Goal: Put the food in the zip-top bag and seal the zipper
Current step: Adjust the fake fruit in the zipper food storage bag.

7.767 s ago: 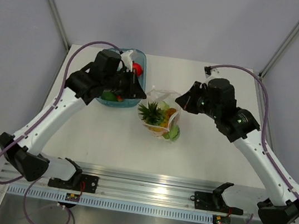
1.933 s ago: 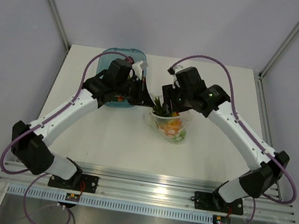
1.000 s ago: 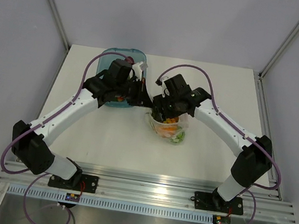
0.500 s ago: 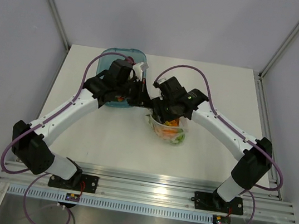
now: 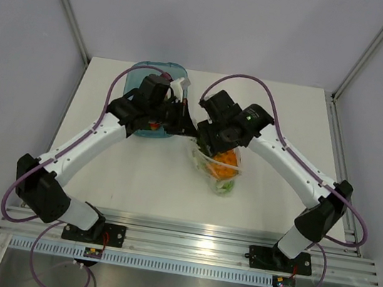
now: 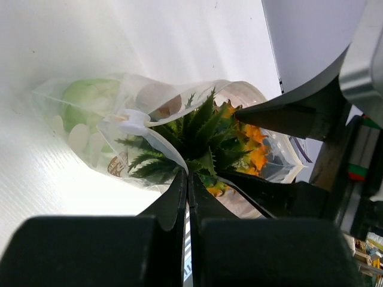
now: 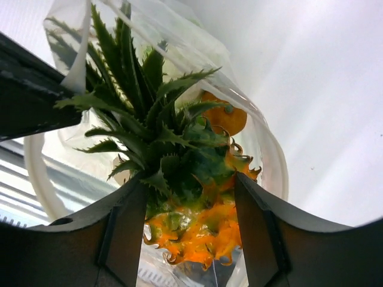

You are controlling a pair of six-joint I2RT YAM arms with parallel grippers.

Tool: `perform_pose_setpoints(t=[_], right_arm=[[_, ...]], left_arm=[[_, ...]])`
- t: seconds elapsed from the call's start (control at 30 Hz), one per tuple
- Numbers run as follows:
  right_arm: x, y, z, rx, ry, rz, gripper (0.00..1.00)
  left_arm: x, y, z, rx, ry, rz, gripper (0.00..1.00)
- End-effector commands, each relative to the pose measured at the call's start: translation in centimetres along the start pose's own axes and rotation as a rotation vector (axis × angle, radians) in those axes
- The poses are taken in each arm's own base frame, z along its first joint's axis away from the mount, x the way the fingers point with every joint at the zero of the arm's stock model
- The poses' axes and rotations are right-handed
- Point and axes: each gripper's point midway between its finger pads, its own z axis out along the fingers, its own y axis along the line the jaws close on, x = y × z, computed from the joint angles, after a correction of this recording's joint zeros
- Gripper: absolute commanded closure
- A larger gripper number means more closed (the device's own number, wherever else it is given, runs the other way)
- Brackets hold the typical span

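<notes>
The bag [image 6: 239, 89] is held upright by its mouth over the middle of the white counter [image 5: 282, 114], between the two arms. It is thin clear film, crinkled, with whitish glints. Its mouth gapes open, and the zipper [image 6: 134, 122] shows there as a thicker milky band, folded over at one spot. A small brownish patch low on the film is too blurred to read.

The left tool [image 6: 187, 178] has its two black fingers pressed flat together on the mouth edge, pinching a strip of film.

The right tool [image 7: 190, 182] comes from the opposite side. Its matte black fingers stand apart on either flank of the pineapple [image 7: 197, 233], which fills the gap between them, so they look clamped on it. The pineapple is plastic, with an orange body covered in pointed bumps and a crown [image 7: 137, 101] of stiff, dark green, saw-edged leaves. Its body sits inside the mouth, and the crown points out toward the left tool.

Deeper in the bag lie a pale green, rounded cabbage [image 6: 87, 95] and a smooth orange ball [image 7: 224, 119].

The tray [image 5: 139, 71] is translucent blue with rounded corners. It sits at the back left, partly hidden under the left arm.
</notes>
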Motion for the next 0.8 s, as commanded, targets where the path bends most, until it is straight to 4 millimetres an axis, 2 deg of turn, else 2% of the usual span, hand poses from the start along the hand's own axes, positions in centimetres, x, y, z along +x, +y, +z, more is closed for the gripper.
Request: perform_pose_setpoints(t=[0.0,0.27,0.33,0.4,0.5,0.6,0.63,0.67,0.7,0.73,0.77], right_arm=[[0.7,1.2,-1.1,-0.013,0.064,-0.027,1.0],[3.4,2.0,1.8,-0.021,0.147,-0.024,1.0],[3.7,2.2,2.5,-0.024,0.148,-0.009,1.0],[3.1,2.1,2.2,-0.02,0.118,0.007,1.0],[0.6,2.0,0.3,-0.025,0.01,0.037,1.0],[-2.1,1.6,-2.7,-0.038,-0.131,0.085,0.95],[-2.9,1.6,-3.7,-0.051,-0.176,0.11,0.93],[-3.6,1.5,-5.6,-0.074,-0.241,0.132,0.86],[-4.4,1.4,-6.7,-0.087,-0.294,0.154,0.8],[-4.4,1.4,-7.5,-0.101,-0.32,0.178,0.76],[-4.6,0.8,-9.5,-0.106,-0.379,0.208,0.71]], left_arm=[[-1.8,-1.7,-0.2,0.051,-0.043,0.045,1.0],[-1.9,-2.0,-0.4,0.06,-0.05,0.048,1.0],[-1.8,-1.9,-0.3,0.06,-0.047,0.048,1.0],[-1.6,-1.8,-0.2,0.058,-0.042,0.044,1.0],[-1.5,-1.8,-0.2,0.062,-0.039,0.039,1.0],[-1.5,-1.7,-0.2,0.058,-0.042,0.042,1.0],[-1.4,-1.7,-0.3,0.058,-0.042,0.043,1.0],[-1.4,-1.6,-0.2,0.057,-0.041,0.043,1.0],[-1.3,-1.5,-0.2,0.056,-0.039,0.043,1.0],[-1.3,-1.5,-0.2,0.056,-0.039,0.043,1.0],[-1.3,-1.5,-0.2,0.057,-0.038,0.041,1.0]])
